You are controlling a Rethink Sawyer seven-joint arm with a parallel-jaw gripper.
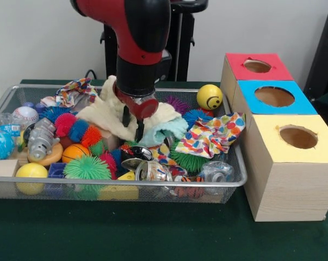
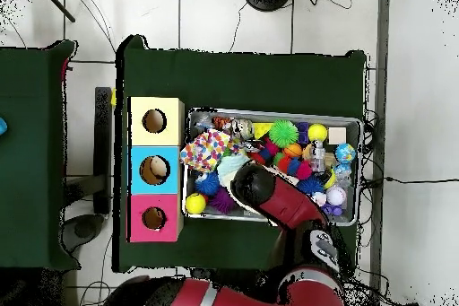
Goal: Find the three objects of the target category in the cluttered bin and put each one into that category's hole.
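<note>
A bare strip of green table [image 1: 125,234] runs along the near edge, in front of the wire basket [image 1: 120,187], which sits left of three wooden boxes. Nearest is the yellow-topped box [image 1: 291,144], then the blue box [image 1: 273,98], then the red box [image 1: 257,66], each with a round hole. The basket is packed: a green spiky ball [image 1: 87,167] and a yellow ball [image 1: 31,171] near the front rim, a spotted cloth [image 1: 212,135] draped at the right rim. Mid-basket, the gripper [image 1: 134,124] hangs low over a cream cloth [image 1: 106,117]; its dark fingers are wide open, but whether they hold anything cannot be made out. A smiley ball [image 1: 209,97] lies at the far corner. The arm covers that middle patch from overhead.
</note>
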